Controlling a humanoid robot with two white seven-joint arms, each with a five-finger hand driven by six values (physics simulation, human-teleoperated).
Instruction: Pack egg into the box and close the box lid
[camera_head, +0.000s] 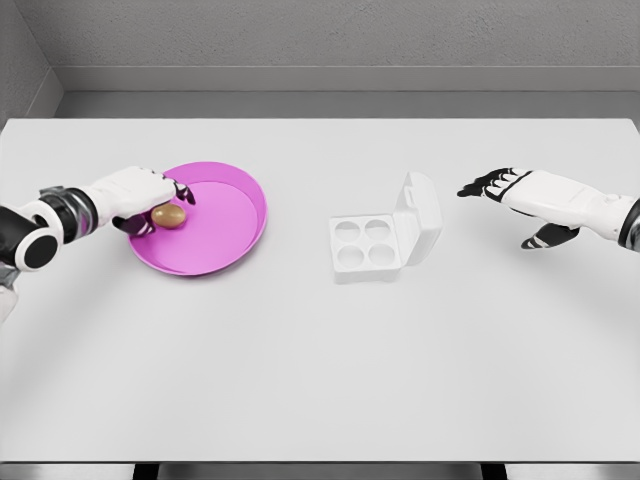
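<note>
A white robot arm reaches in from the left, and its left hand (140, 200) sits over the near-left rim of a shallow pink plate (235, 225). Its fingers curl around a brown egg (169, 215), which lies just under the palm, inside the plate at its left side (whether the egg is lifted clear of the plate surface cannot be told). To the right of that hand, well apart across the bare white desk (320, 370), stands a small white egg box (375, 243) with four round cups, all unfilled; its lid (420, 210) is hinged up on the far-right side, standing tilted. Further right, the right hand (515, 195) hovers above the desk, holding nothing, fingers stretched out and pointing left toward the box, thumb hanging below.
</note>
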